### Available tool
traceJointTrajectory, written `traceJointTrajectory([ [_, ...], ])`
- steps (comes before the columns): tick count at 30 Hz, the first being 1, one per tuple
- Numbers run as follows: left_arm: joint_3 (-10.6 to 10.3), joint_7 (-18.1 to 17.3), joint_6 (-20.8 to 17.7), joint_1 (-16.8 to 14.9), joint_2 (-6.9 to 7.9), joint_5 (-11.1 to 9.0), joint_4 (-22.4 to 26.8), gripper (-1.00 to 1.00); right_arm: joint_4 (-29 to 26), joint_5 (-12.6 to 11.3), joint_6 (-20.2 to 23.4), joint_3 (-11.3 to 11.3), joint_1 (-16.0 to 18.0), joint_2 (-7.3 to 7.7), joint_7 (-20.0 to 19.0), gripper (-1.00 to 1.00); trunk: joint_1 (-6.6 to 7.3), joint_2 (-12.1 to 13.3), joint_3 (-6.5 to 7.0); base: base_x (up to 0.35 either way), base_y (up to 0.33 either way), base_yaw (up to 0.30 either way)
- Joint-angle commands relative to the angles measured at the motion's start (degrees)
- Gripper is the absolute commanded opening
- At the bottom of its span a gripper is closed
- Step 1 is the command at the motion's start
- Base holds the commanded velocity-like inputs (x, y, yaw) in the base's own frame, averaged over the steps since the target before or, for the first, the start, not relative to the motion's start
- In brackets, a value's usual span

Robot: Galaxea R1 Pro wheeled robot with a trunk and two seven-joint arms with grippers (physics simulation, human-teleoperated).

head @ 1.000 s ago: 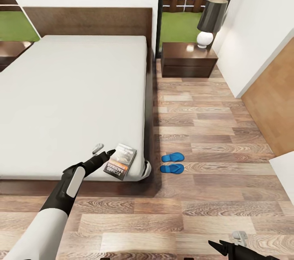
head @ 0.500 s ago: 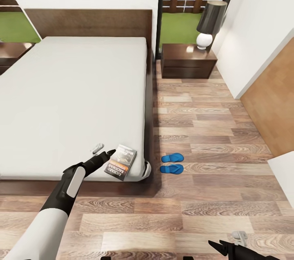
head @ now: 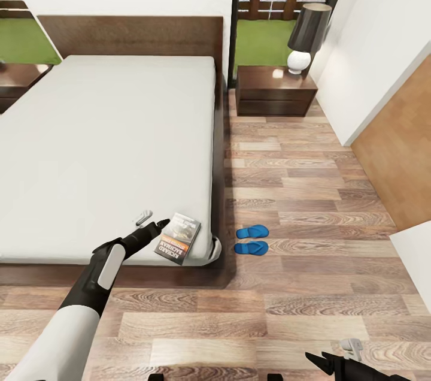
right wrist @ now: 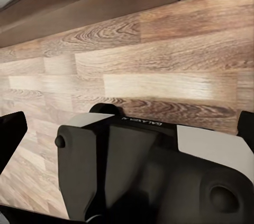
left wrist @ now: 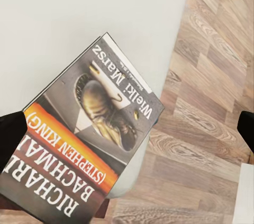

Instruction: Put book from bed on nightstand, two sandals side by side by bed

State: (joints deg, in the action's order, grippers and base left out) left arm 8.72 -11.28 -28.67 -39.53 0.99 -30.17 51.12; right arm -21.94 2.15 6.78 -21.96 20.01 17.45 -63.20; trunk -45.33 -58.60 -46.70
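One bed (head: 108,141) can be counted, with one book (head: 178,238) on its near corner. Two blue sandals (head: 252,239) are seen on the wooden floor (head: 299,189). Two nightstands are visible, one on each side of the headboard (head: 276,90) (head: 18,76), and just one lamp (head: 307,33) is spotted, on the right-hand one.

Bed (head: 108,141) holds the book (head: 178,238) (near corner); 2 sandals (head: 252,239) on floor (head: 299,183).

"RICHARD BACHMAN", "(STEPHEN KING)" and "Wielki Marsz" on the book (left wrist: 90,145) cover.
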Motion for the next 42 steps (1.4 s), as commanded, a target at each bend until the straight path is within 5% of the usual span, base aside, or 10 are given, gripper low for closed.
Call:
traceJointTrajectory([
  [1,0.15,-0.14,-0.42,-0.03,-0.02,-0.24,0.03,1.00,-0.04,0.23,0.60,-0.45,0.03,-0.04,-0.36,1.00,0.22,0.39,0.15,0.000,0.000,0.000],
  [17,-0.23,-0.83,-0.64,0.27,-0.32,-0.24,0.03,1.00,-0.04,0.23,0.62,-0.45,0.05,-0.04,-0.35,1.00,3.74,6.80,3.02,0.000,0.000,0.000],
  [21,-0.30,-6.76,-1.86,0.74,0.49,-0.06,-0.20,1.00,-0.04,0.23,0.60,-0.45,0.04,-0.04,-0.35,1.00,4.61,8.41,3.74,0.000,0.000,0.000],
  [23,-0.30,-11.40,-4.12,1.73,2.45,0.09,-0.78,1.00,-0.04,0.23,0.60,-0.45,0.03,-0.04,-0.35,1.00,5.05,9.21,4.10,0.000,0.000,0.000],
  [28,-0.49,-26.00,-6.35,6.64,9.99,0.31,-1.88,1.00,0.13,0.23,0.60,-0.45,0.03,-0.04,-0.35,1.00,6.15,11.22,5.00,0.000,0.000,0.000],
  [31,-1.70,-32.50,-6.18,9.80,12.52,1.38,-3.41,1.00,0.52,0.23,0.60,-0.45,0.04,-0.04,-0.35,1.00,6.81,12.42,5.54,0.000,0.000,0.000],
  [32,-3.02,-34.90,-4.47,12.75,13.39,4.40,-7.05,1.00,0.69,0.23,0.60,-0.45,0.04,-0.04,-0.35,1.00,7.03,12.82,5.72,0.000,0.000,0.000],
  [34,-3.53,-35.78,-1.29,14.11,13.71,7.16,-10.77,1.00,0.73,0.23,0.60,-0.45,0.03,-0.04,-0.35,1.00,7.47,13.62,6.07,0.000,0.000,0.000],
  [37,-3.89,-36.88,10.57,15.30,13.97,11.05,-23.16,1.00,0.81,0.23,0.60,-0.45,0.03,-0.04,-0.35,1.00,8.13,14.83,6.61,0.000,0.000,0.000],
  [42,-4.09,-39.88,21.12,15.58,14.11,12.42,-31.19,1.00,0.84,0.23,0.60,-0.45,0.05,-0.04,-0.35,1.00,9.01,16.43,7.33,0.000,0.000,0.000],
])
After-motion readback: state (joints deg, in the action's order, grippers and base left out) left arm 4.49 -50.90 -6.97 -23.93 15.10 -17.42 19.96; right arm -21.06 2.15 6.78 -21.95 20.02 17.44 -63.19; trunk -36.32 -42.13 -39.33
